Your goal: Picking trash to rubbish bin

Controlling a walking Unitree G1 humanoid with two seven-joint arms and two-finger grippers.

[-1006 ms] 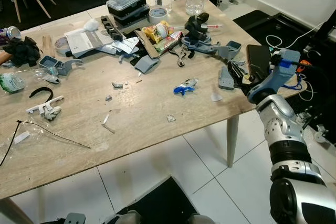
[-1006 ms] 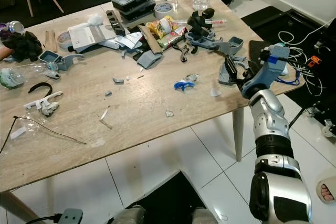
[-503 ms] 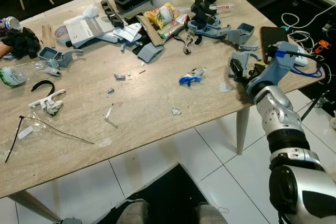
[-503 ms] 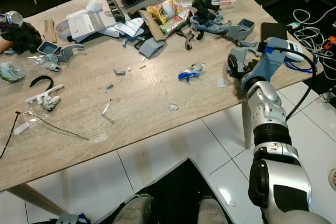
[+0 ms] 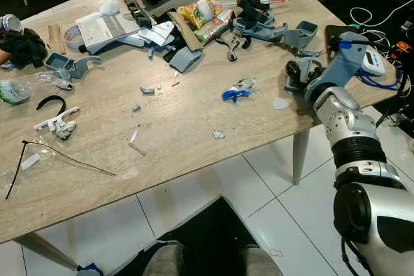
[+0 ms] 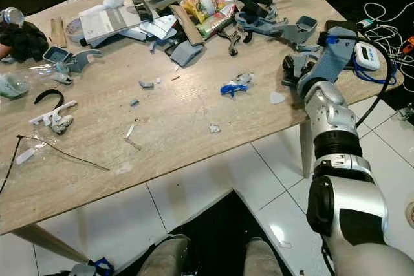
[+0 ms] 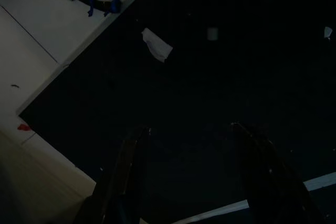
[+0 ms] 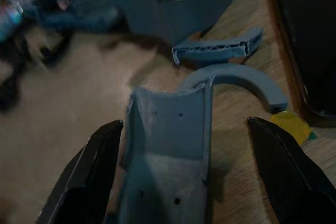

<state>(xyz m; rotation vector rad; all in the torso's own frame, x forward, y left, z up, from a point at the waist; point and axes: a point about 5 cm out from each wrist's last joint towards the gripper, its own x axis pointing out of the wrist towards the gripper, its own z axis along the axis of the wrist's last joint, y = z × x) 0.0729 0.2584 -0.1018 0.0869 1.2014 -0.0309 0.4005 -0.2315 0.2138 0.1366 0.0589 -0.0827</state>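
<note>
Two black fingers of your right gripper are spread wide apart, one on either side of a blue-grey plastic piece lying on the wooden table, and they hold nothing. From the right wrist view you get the piece up close: a trough-shaped shell with small holes, its long axis running along the line of the fingers, and a curved arm hooking off its far end toward a black phone. A small ribbed blue fragment lies just beyond it, crosswise. A yellow scrap sits by the tip of the curved arm.

Look at the left eye view and you see what the wrist camera cannot: the piece sits at the right of the frame near the table's edge, with the right gripper hanging low over it. The silver right arm rises from the lower right corner, forearm reaching up and leftward, blue wrist angled down to the tabletop. Other trash is scattered across the table: a blue wrapper mid-frame, a white chip just left of the gripper, a small crumpled scrap below them, snack packets in the clutter at the top.

Your left gripper hangs idle over a dark mat, its fingers parted and empty; white paper lies on the mat.
</note>
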